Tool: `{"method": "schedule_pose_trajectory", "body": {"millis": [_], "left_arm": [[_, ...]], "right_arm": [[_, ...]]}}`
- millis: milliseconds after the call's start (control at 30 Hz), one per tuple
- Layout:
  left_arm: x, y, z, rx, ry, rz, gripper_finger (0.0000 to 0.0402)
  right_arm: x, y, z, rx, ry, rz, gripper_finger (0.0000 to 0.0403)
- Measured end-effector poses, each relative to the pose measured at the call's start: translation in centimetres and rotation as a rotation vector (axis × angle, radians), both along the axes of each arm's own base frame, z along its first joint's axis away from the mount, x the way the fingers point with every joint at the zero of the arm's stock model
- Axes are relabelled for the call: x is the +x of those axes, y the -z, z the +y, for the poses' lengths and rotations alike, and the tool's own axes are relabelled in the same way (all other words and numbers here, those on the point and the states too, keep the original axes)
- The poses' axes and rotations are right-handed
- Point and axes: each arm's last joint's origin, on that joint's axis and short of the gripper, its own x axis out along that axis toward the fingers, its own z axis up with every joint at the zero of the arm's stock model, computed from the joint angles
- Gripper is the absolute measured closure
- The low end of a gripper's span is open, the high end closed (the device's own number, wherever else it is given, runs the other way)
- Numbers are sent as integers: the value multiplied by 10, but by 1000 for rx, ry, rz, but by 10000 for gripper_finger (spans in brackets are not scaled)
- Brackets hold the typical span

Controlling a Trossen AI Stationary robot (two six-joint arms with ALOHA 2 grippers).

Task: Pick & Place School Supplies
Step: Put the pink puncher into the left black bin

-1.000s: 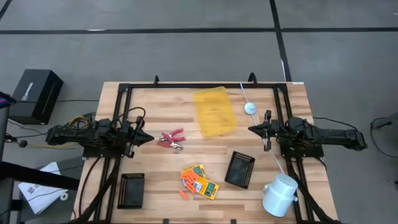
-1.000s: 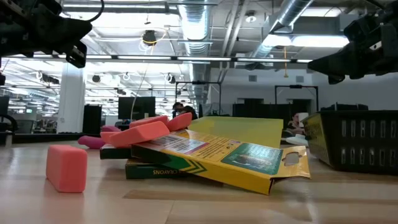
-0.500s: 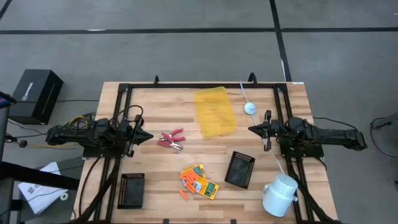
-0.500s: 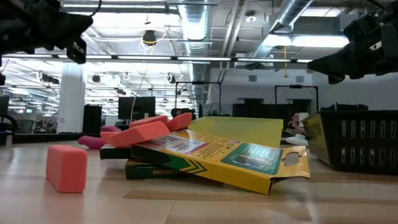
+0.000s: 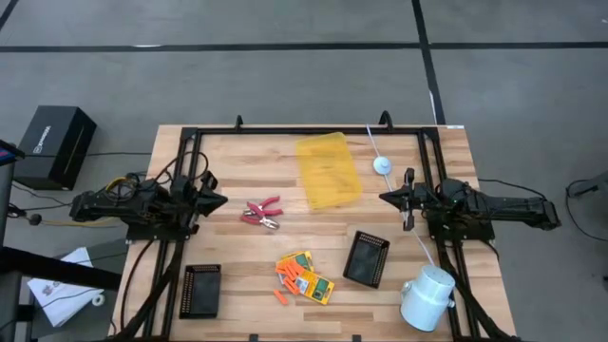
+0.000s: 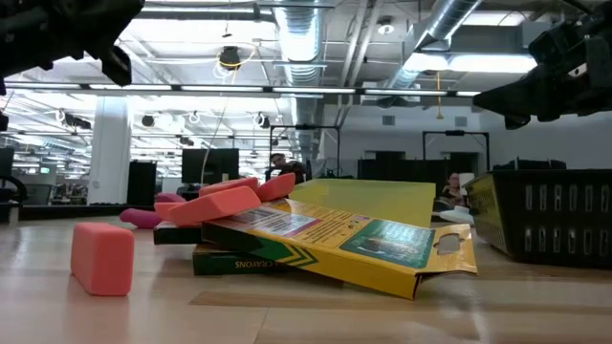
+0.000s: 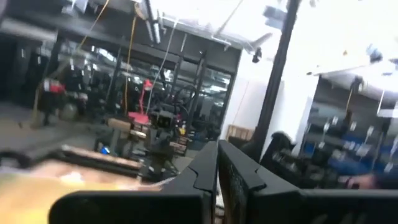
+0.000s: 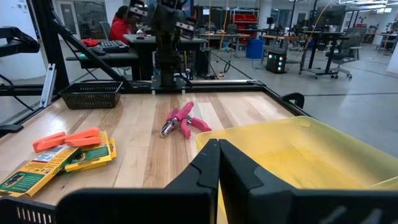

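Starting from the red-handled pliers (image 5: 262, 214), we see them lying flat on the table (image 5: 247, 161), just ahead of the left gripper (image 5: 217, 199) and a little off its line toward the near edge, with their long axis running roughly along that gripper's reach and slightly aslant, handles toward the far right. We judge the left arm the nearer one; the right gripper (image 5: 387, 198) sits well apart across the table, its wrist view showing the same pliers (image 8: 181, 120) far out in front. Both pairs of jaws are clenched together and grasping nothing. Further from the left jaws, toward the near edge, the crayon boxes (image 5: 313, 277) lie overlapped with orange sticks (image 5: 288, 275) over and beside them, between two black ribbed trays (image 5: 367, 258) (image 5: 200, 290). Beyond the pliers lies the translucent yellow tray (image 5: 329, 170).
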Motion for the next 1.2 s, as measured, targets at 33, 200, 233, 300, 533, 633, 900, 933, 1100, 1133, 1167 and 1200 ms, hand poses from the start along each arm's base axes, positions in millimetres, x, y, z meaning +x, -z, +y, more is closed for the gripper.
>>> {"method": "schedule_pose_trajectory", "body": {"millis": [33,200,233,300,533,633,900,933,1100,1133,1167,1200], "left_arm": [[0,0,0,-49,9,0,394],[0,0,3,-290,5,-10,394],[0,0,3,-307,-3,-13,394],[-1,-1,3,-325,-1,-21,394],[-1,-3,3,-390,26,-45,394],[-2,-4,3,-400,31,-55,394],[-3,-7,3,-402,39,-91,394],[-3,-7,4,-406,40,-93,394],[-4,-9,5,-421,1,-118,394],[-4,-9,5,-416,-3,-118,394],[-4,-9,5,-414,-9,-119,394],[-4,-9,5,-408,-15,-120,394]], "right_arm": [[0,0,0,0,0,-1,403],[0,0,0,0,0,0,403],[0,0,0,0,0,0,403],[0,0,0,0,0,-1,403],[0,0,0,0,0,0,403],[0,0,0,0,0,-1,403],[0,0,0,0,0,0,403],[0,0,0,0,0,0,403],[0,0,0,0,0,0,403],[0,0,0,0,0,0,403],[0,0,0,0,0,0,403],[0,0,0,0,0,0,403]]}}
